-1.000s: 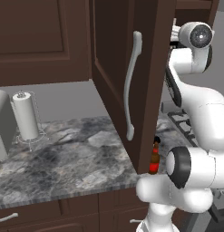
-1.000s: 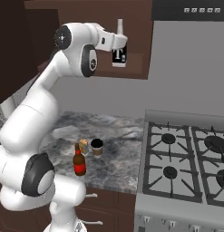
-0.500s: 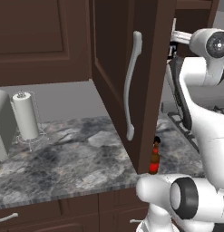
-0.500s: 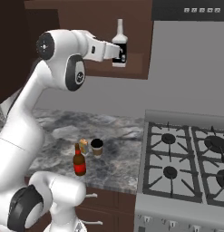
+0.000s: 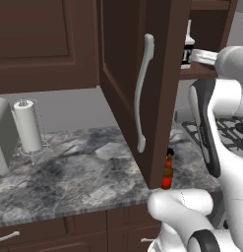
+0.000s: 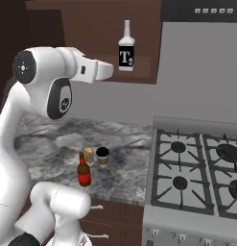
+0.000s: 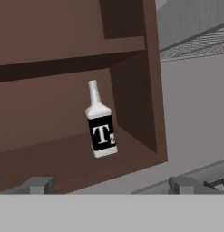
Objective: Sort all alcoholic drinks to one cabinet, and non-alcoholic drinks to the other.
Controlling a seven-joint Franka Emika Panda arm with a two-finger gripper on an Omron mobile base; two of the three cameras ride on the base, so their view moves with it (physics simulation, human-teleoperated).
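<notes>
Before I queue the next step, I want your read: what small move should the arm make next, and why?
Probably lower toward the brown bottle on the counter. The white bottle already stands in the open cabinet, and the gripper is open and apart from it.

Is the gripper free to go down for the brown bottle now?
Probably yes: the gripper is open, clear of the white bottle, and the brown bottle stands upright near the counter edge, can and cup behind it.
</notes>
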